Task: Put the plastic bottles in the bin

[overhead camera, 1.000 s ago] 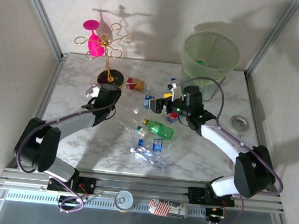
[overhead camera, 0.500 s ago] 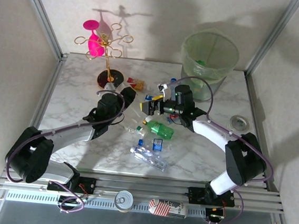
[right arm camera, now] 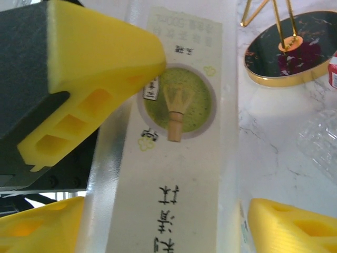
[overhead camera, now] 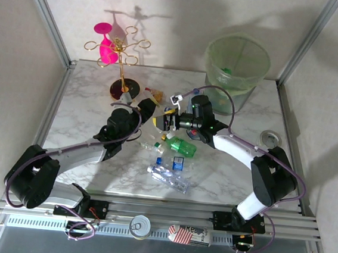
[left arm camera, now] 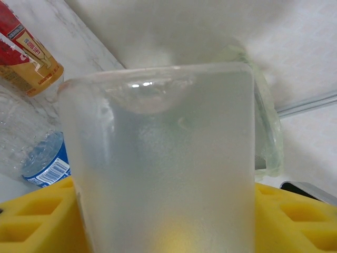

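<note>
Plastic bottles (overhead camera: 182, 146) lie scattered across the middle of the marble surface (overhead camera: 81, 103): a green one with a yellow cap, a clear one (overhead camera: 169, 178) nearer the arm bases, and smaller ones between.

Bin (overhead camera: 253, 72): upright at the far right of the surface, beyond the right arm.

Both arms meet above the scatter, just right of the gold stand (overhead camera: 125, 56).

Left pincer (overhead camera: 153, 108): pinching a frosted bottle (left arm camera: 163, 147), yellow pads against either side of it. Behind it in the left wrist view are a red-and-gold labelled bottle (left arm camera: 26, 52) and a clear blue-labelled bottle (left arm camera: 37, 153), both lying on the surface.

Right pincer (overhead camera: 167, 119): its yellow fingers (right arm camera: 289, 226) flank the same frosted bottle, which carries a pale label with a green tea bowl printed on it. They sit close against its sides, but I cannot tell whether they actually press. One yellow pad of the left pincer shows at the upper left of the right wrist view, and the stand's dark round base at the upper right.
</note>
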Available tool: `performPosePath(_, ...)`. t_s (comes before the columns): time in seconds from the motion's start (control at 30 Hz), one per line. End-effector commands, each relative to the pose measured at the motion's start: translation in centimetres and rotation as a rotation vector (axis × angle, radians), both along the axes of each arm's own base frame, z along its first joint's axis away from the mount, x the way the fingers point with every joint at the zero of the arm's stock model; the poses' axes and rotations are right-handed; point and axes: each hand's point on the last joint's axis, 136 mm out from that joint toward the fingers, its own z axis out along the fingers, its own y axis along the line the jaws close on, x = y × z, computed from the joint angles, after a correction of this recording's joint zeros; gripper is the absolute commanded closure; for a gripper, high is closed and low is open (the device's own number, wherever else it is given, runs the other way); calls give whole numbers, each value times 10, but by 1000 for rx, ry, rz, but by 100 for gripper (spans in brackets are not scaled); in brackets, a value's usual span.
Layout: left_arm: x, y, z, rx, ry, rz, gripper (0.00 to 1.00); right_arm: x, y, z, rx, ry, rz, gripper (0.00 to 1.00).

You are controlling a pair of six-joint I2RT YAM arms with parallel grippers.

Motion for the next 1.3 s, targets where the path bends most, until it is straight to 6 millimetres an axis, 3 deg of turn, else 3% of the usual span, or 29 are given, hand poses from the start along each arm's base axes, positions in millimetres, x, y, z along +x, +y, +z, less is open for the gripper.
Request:
performPosePath(0.0,-8,-4,22,-33,-76,-27,35,5,6,8,21,-23,6,31)
performPosePath(0.13,-9,-3,22,-29,-79,-27,23,5,7,10,24,-18,9,39)
performPosePath(0.2,-9,-2,22,-26,-77,-24,8,6,7,10,21,-21,0,41)
performPosePath(0.27,-11,1,21,-18,-73,-13,0,9,4,11,14,-29,-20,42)
performPosePath(0.43,-15,25,23,23,-75,78,0,17,-3,7,-29,-42,-79,44)
performPosePath(0.53,-17,51,23,56,-69,170,0,22,-10,4,-76,-52,-115,44)
performPosePath(0.63,-20,80,18,72,-50,255,0,32,-23,14,-98,-86,-166,45)
performPosePath(0.77,-21,107,3,71,-5,320,0,49,-47,41,-110,-145,-247,45)
performPosePath(0.87,-22,115,-8,79,29,342,0,67,-72,67,-117,-196,-336,46)
performPosePath(1.17,-17,105,-31,96,82,296,0,116,-153,165,-104,-384,-626,47)
performPosePath(1.27,-11,96,-36,108,99,257,0,138,-185,190,-136,-439,-770,48)
